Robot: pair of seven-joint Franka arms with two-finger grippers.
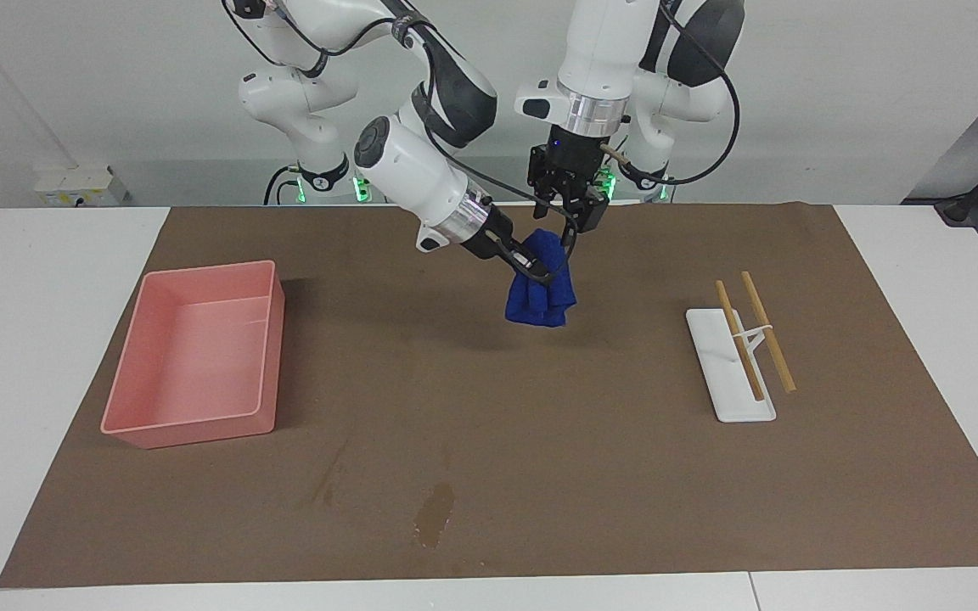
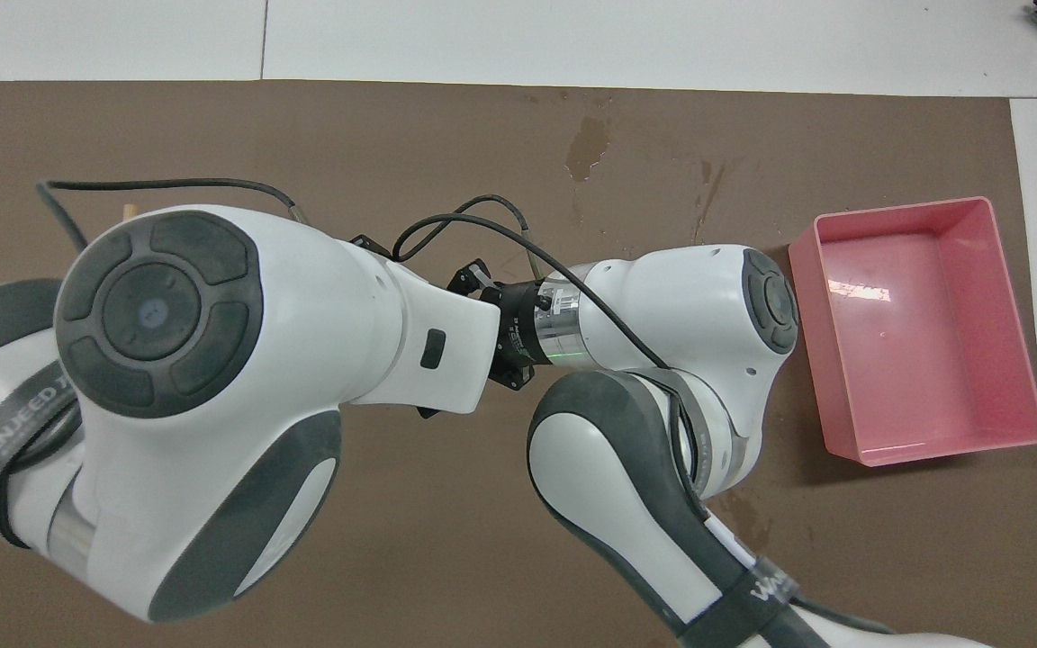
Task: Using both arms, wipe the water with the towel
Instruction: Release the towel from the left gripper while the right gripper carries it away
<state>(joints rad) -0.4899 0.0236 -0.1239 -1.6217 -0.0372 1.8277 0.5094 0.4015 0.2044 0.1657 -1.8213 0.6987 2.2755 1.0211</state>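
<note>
My right claw [image 1: 540, 273] pinching the blue towel [image 1: 540, 297] – lifted, hanging over the brown mat [image 1: 489, 475] mid-desk, my left claw [image 1: 563, 222] just above it (fingers spread, off the cloth), spill [image 1: 434, 515] far from me.

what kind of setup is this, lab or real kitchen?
Most likely a robotics lab bench: two white arms mounted at a plain white table, a brown mat as work surface, bare white walls, staged props like the pink tray.

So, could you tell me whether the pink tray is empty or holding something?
Empty: the pink tray shows only its bare floor in both views.
</note>
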